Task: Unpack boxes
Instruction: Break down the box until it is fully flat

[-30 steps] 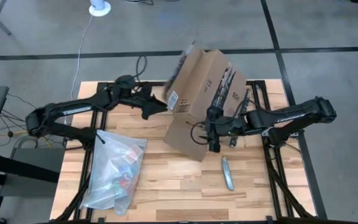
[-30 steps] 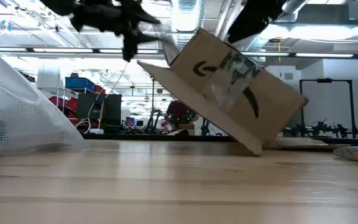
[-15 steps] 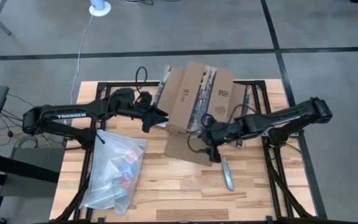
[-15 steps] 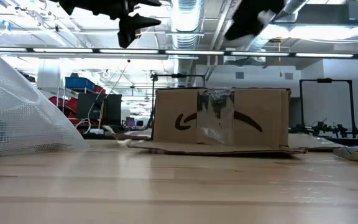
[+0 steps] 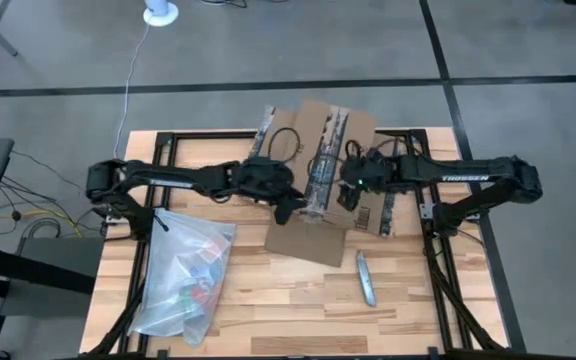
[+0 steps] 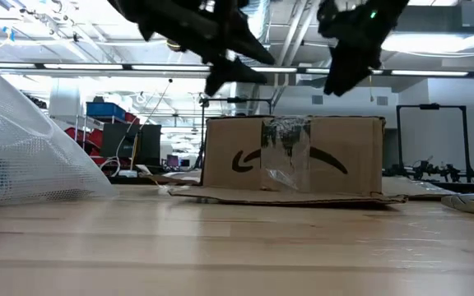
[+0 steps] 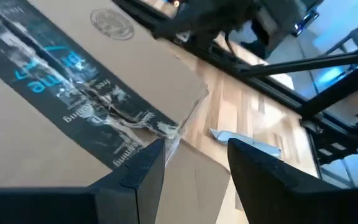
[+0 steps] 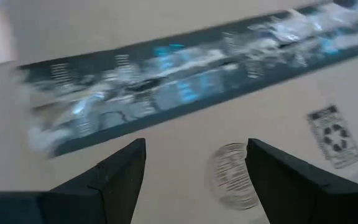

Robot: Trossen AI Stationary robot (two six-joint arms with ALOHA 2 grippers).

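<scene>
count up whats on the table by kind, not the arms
cardboard box: 1
clear plastic bag with small items inside: 1
grey folding tool, possibly a knife: 1
total: 3

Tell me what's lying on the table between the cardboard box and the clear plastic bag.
Nothing: in the high view only bare wooden table separates the cardboard box from the plastic bag. The low view agrees.
</scene>
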